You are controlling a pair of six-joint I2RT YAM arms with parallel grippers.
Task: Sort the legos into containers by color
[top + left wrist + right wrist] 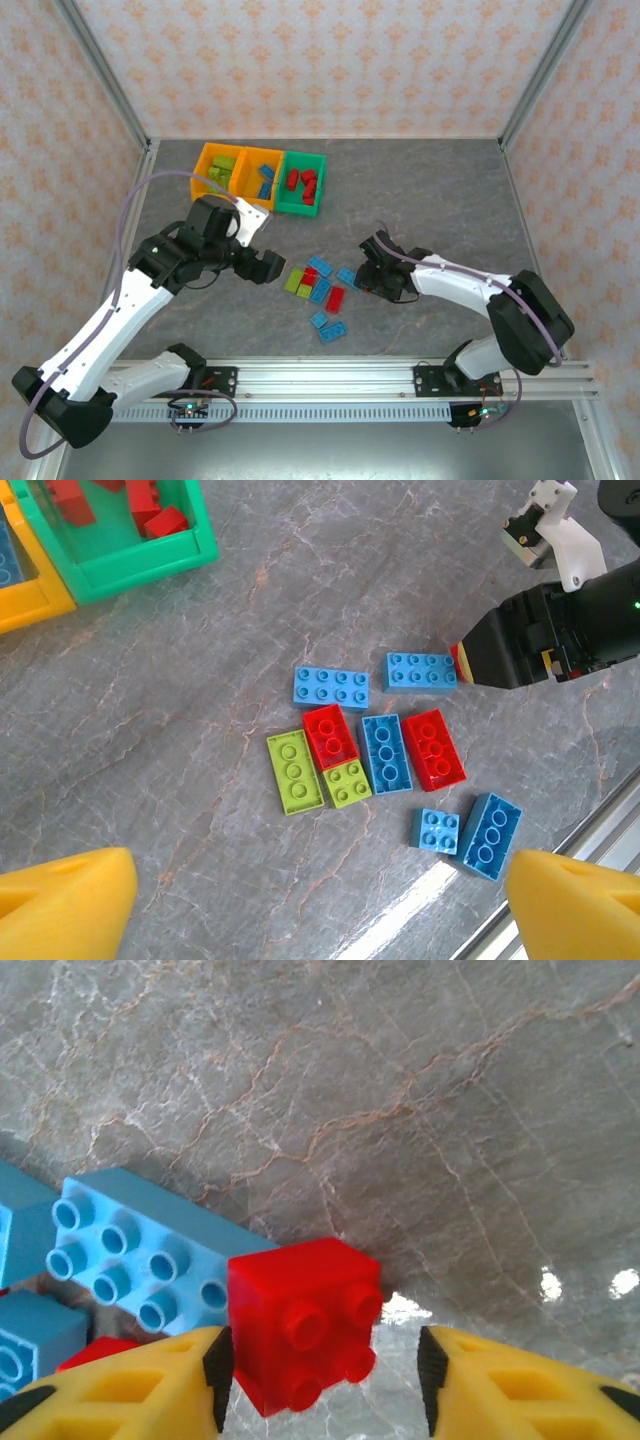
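Observation:
Several loose legos (318, 290) in lime, blue and red lie on the grey table. Three bins stand at the back: an orange one (217, 168) with lime bricks, an orange one (257, 175) with blue bricks, and a green one (301, 183) with red bricks. My left gripper (262, 265) hovers open above and left of the pile, nothing between its yellow fingers (70, 900). My right gripper (325, 1370) is low at the pile's right edge, open around a small red brick (300, 1320). The left pad is at the brick's side; a gap remains at the right pad.
A light blue brick (140, 1250) lies right behind the small red one. Two more blue bricks (489, 835) lie near the table's front edge, close to the aluminium rail (330, 375). The cage posts and papered walls enclose the table.

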